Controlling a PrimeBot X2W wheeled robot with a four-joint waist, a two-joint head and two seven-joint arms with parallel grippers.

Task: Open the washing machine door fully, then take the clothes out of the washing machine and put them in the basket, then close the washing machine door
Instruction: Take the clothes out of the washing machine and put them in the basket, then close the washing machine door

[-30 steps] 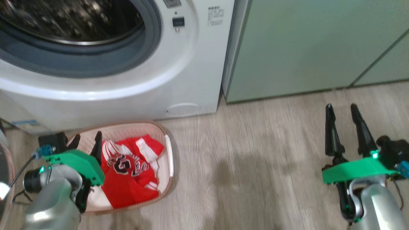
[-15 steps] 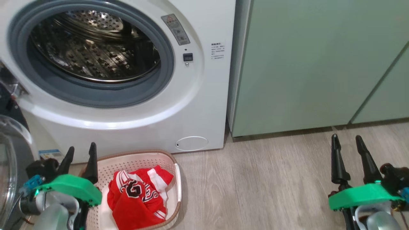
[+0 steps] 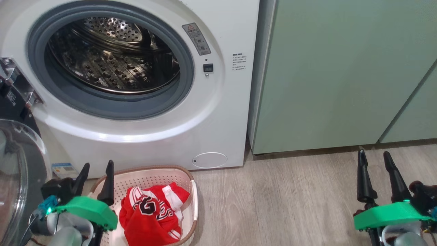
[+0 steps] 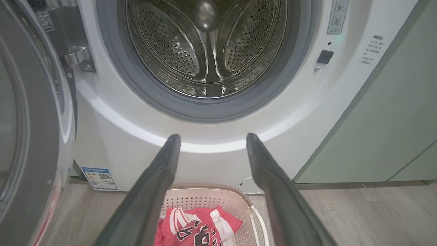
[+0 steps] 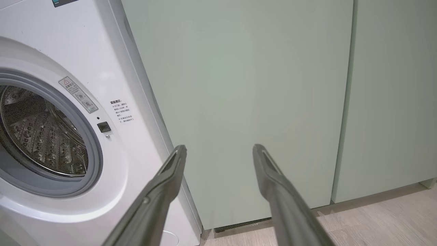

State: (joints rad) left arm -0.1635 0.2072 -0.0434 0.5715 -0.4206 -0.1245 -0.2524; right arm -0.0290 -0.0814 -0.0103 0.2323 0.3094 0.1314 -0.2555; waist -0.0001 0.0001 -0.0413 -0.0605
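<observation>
The white washing machine (image 3: 218, 112) stands with its round opening uncovered, and its steel drum (image 4: 205, 48) holds no clothes that I can see. Its door (image 3: 17, 177) hangs swung open at the far left, black rim and clear window edge-on. On the floor in front sits the cream basket (image 3: 189, 177) with the red clothes (image 3: 153, 218) piled in it. My left gripper (image 3: 98, 165) is open and empty, just above the basket's left rim. My right gripper (image 3: 373, 152) is open and empty over bare floor, far to the right.
Pale-green cabinet doors (image 3: 341, 75) stand right of the washer. Wood-look floor (image 3: 273, 205) stretches between the basket and my right arm. A small round white hatch (image 3: 209, 160) and a blue label (image 3: 65, 169) mark the washer's lower front.
The head camera has tilted up, so the whole picture slid down and more of the drum shows. The clothes lie still in the basket. Both grippers stay open.
</observation>
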